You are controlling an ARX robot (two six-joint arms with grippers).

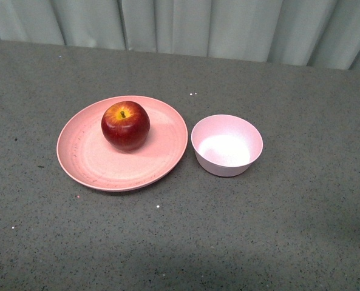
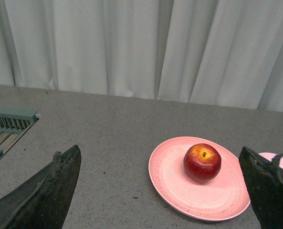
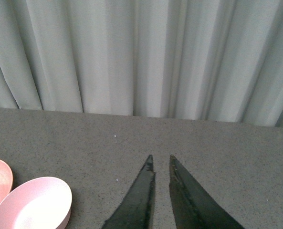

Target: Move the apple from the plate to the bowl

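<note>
The glossy dark-red apple (image 1: 125, 125) sits stem-up on the wide pink plate (image 1: 88, 163), the small deep pale-pink bowl (image 1: 227, 145) empty just beside it. The left gripper (image 2: 160, 149) gapes wide, empty — apparently readied for the apple; the right gripper (image 3: 161, 158), nearly closed, holds nothing.

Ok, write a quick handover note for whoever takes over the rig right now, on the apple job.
Left tool: open, empty, facing the apple.
Right tool: almost shut, empty, off to the bowl's far side.
Apple sits stem-up on the plate. The bowl is empty, close beside the plate on its right.
Done: nothing yet.
Left: grasp the apple, lift it, set it in the bowl.
</note>
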